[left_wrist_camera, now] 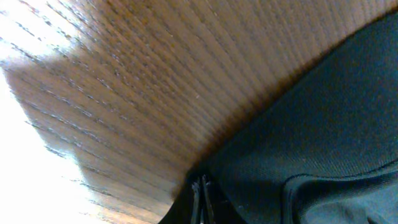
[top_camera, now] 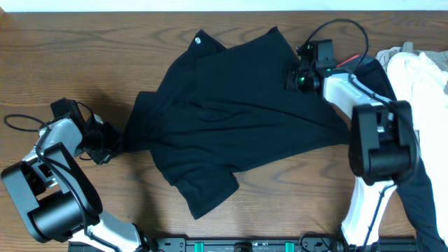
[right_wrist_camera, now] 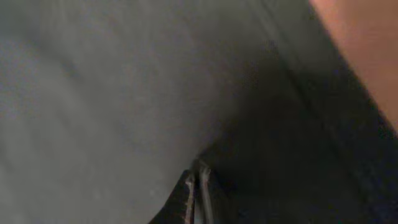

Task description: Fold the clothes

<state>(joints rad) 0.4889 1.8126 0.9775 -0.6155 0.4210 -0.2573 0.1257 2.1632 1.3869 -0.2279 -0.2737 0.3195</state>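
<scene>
A black short-sleeved T-shirt [top_camera: 231, 119] lies spread and rumpled across the wooden table [top_camera: 70, 56], its small white neck logo [top_camera: 199, 40] at the back. My left gripper [top_camera: 115, 145] sits at the shirt's left corner. In the left wrist view its jaws [left_wrist_camera: 202, 199] are pressed together with black fabric [left_wrist_camera: 323, 124] bunched round them. My right gripper [top_camera: 292, 77] rests on the shirt's back right part. The right wrist view shows it [right_wrist_camera: 198, 193] shut too, pinching a ridge of the dark cloth [right_wrist_camera: 93, 93].
A heap of white clothes [top_camera: 420, 77] lies at the right edge, with a dark garment [top_camera: 423, 203] trailing toward the front beneath the right arm. Cables loop by the left arm [top_camera: 21, 120] and behind the right wrist [top_camera: 343, 28]. Bare wood [left_wrist_camera: 124, 74] surrounds the shirt.
</scene>
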